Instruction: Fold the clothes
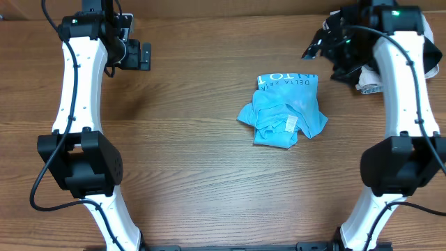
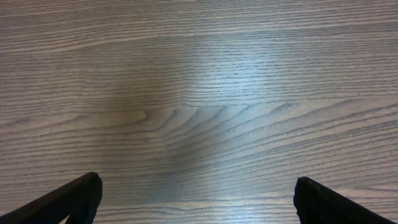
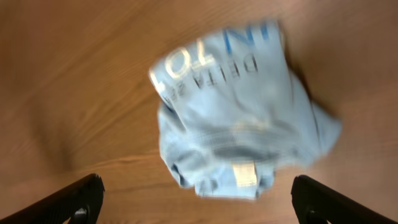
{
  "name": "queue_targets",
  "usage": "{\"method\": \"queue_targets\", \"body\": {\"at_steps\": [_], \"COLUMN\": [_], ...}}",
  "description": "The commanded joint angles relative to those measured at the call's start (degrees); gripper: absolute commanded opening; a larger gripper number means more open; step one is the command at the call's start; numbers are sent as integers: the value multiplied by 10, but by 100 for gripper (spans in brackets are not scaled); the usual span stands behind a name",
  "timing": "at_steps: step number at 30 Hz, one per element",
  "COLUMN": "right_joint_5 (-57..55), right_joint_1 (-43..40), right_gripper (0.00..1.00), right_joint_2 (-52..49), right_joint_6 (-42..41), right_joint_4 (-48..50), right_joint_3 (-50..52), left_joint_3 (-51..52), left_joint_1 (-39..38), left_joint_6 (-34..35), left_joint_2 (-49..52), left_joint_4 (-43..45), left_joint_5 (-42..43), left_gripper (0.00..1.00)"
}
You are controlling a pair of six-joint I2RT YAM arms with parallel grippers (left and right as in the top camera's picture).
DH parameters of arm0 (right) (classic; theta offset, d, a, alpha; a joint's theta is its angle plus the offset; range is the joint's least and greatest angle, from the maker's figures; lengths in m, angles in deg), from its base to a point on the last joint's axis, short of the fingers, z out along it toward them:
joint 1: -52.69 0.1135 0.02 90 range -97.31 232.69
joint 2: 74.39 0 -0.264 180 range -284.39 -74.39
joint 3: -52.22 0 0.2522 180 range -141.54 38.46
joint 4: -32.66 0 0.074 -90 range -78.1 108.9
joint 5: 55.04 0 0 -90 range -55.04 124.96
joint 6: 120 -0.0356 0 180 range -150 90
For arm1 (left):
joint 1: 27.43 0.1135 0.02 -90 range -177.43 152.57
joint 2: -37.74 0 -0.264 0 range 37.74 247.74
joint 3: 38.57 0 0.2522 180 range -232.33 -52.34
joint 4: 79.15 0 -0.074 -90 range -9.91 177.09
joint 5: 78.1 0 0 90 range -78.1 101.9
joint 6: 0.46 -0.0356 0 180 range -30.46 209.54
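Right wrist view first: right gripper spread wide, black fingers parked at both lower corners, gripping nothing. Straight ahead of the open jaws, just past the fingertips, the clothes to fold: one sky-blue T-shirt, crumpled into a lumpy heap on the wooden table. Soft thin knit by the look of it, with a white neck tag facing up at the edge closest to the hand. Collar seam curving just beyond that, then white and blue lettering across the far side. Blurry shot, so no reading the smaller print.

Left wrist view: left gripper equally wide and empty. Nothing ahead of those fingertips but bare wood grain and a patch of glare.

Overhead: T-shirt near the right gripper, close but not touching, and well apart from the left gripper, way off to its side. No flat panel, no sleeves laid out, hem and shoulders lost in the bunch.

Guessing at the step: very start of the job, cloth not even spread yet. Probably calls for pinching two separate edges, shoulders or hem, one per hand, then pulling apart to flatten before any fold. Also means bringing the left arm a long way over. Floppy stuff, so expect sagging and extra layers sneaking into a pinch.
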Motion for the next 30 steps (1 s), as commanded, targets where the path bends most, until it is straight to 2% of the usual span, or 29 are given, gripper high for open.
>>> {"method": "queue_targets", "body": {"at_steps": [1, 6, 12, 22, 30], "right_joint_5": [-100, -172, -140, -78, -69], "right_joint_1": [51, 113, 127, 137, 172], "right_gripper": [100, 100, 100, 100, 100], "right_joint_2": [11, 11, 11, 11, 11], "right_joint_6": [-143, -300, -436, -442, -434], "right_joint_4": [-23, -40, 10, 167, 198], "right_joint_3": [12, 98, 222, 346, 403], "left_joint_3": [-7, -7, -7, -7, -7], "left_joint_1": [1, 1, 1, 1, 1], "left_joint_6": [3, 4, 4, 4, 4], "left_joint_2": [8, 8, 8, 8, 8], "left_joint_4": [2, 2, 3, 2, 2], "left_joint_5": [5, 2, 2, 2, 2], "left_gripper": [100, 100, 100, 100, 100]}}
